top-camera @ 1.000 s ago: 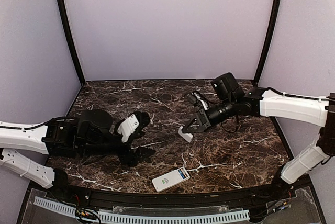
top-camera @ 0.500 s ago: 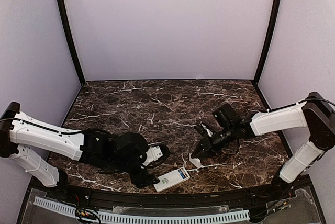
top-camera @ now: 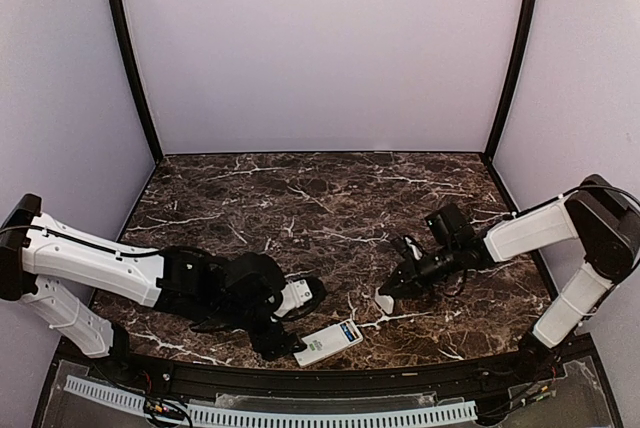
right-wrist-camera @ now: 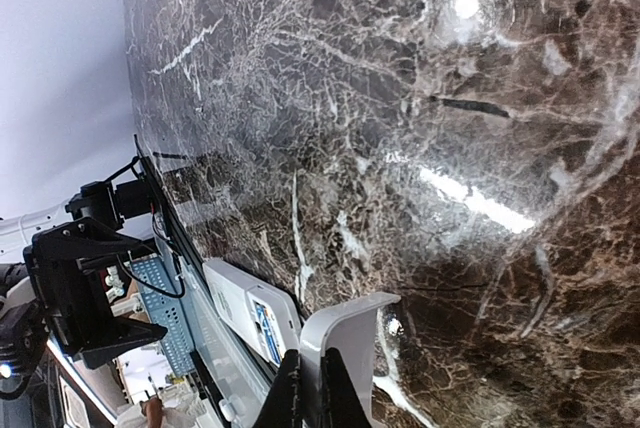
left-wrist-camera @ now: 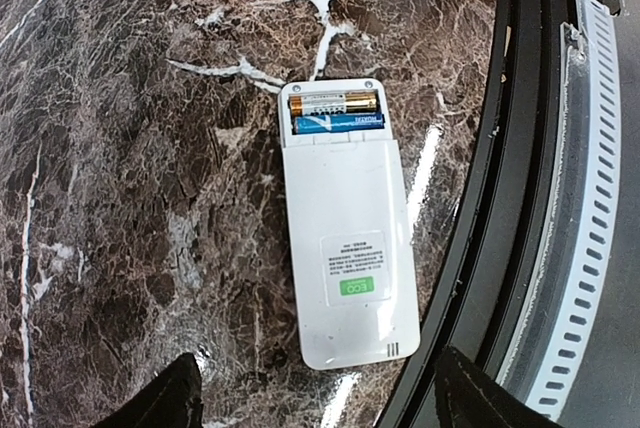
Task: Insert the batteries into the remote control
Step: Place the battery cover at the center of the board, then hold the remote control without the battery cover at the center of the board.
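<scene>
The remote control (left-wrist-camera: pixel 345 248) lies back-up by the near edge of the desk (left-wrist-camera: pixel 120 148), both batteries (left-wrist-camera: pixel 337 113) seated. My right pincer (right-wrist-camera: pixel 312 388) grips the cover (right-wrist-camera: pixel 345 338); my left pincer (left-wrist-camera: pixel 320 403) gapes wide above the remote. I should lower the cover flat, square to the bay, then slide

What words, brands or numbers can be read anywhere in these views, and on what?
"ECO": white letters on the green patch of the label on the remote control back.
Fine print above the green patch: too small to read.
Printing on the batteries: too blurred to read.
Nothing else is legible.
</scene>
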### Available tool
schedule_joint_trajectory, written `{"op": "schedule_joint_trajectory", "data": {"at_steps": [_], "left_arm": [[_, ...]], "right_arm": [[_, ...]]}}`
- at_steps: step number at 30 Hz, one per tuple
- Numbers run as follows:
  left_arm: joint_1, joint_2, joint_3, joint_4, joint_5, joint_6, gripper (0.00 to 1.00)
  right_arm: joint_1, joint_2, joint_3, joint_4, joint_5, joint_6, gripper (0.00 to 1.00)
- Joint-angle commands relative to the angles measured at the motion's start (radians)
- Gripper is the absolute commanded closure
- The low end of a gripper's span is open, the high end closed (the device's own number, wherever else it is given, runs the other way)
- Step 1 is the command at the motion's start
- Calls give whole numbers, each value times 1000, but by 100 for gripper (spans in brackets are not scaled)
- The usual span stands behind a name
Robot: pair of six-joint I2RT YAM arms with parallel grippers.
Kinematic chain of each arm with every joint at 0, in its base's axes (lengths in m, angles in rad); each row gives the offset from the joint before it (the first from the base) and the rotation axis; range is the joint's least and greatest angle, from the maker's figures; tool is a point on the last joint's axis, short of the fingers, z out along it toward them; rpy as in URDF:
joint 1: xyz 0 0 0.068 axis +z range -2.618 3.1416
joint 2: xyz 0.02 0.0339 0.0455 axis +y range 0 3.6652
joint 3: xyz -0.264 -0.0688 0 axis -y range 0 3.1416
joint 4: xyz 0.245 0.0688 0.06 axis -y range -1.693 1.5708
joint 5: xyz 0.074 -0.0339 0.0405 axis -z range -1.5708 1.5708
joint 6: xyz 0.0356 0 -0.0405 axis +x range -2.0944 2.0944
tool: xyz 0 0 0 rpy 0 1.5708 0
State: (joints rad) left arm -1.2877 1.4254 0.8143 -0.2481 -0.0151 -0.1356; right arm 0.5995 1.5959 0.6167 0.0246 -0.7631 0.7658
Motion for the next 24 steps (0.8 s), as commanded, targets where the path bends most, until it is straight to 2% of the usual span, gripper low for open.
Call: {"op": "schedule_joint_trajectory", "data": {"at_steps": [1, 7, 16, 19, 22, 24], "left_arm": [[-2, 31, -10, -6, 8, 3, 20], [-2, 82, 25, -44, 11, 21, 20], [-30, 153, 72, -84, 12, 66, 19], [-40, 168, 79, -87, 53, 71, 18], [-47, 184, 83, -87, 72, 77, 11], [-53, 199, 90, -85, 41, 82, 2]], "right_arm": [[-35, 1, -57, 6, 57, -16, 93], [-71, -18, -84, -21, 107, -51, 77], [-72, -31, -68, -79, 97, -152, 72], [-68, -38, -37, -152, 152, -204, 70], [-54, -30, -9, -203, 207, -234, 69], [-40, -16, 4, -210, 220, -243, 69]]}}
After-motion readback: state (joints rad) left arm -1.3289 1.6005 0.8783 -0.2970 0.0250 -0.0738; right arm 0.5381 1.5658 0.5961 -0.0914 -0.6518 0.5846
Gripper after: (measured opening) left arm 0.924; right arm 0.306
